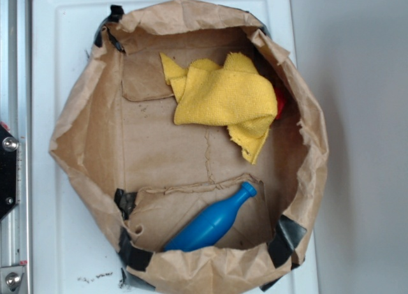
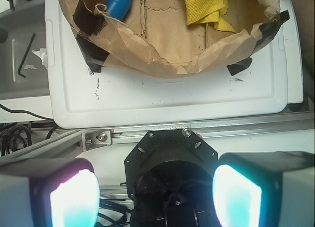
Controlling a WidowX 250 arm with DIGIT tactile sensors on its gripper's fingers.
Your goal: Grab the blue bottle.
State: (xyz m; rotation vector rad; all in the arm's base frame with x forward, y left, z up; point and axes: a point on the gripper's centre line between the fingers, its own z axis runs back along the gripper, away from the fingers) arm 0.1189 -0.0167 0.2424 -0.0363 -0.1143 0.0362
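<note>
The blue bottle (image 1: 212, 222) lies on its side inside a rolled-down brown paper bag (image 1: 83, 141), near the bag's front rim, cap pointing up and right. In the wrist view only its body end (image 2: 119, 1) shows at the top left, inside the bag. My gripper (image 2: 155, 197) is open, its two glowing pads (image 2: 74, 200) wide apart with nothing between them. It hangs over the robot's base, well short of the bag and the bottle. The gripper does not show in the exterior view.
A crumpled yellow cloth (image 1: 223, 99) lies in the bag's far part, with something red (image 1: 280, 102) at its right edge. The bag sits on a white tray (image 2: 162, 96). An aluminium rail (image 2: 147, 133) and the black base mount (image 2: 170, 163) lie below the tray. An Allen key (image 2: 24, 54) lies at left.
</note>
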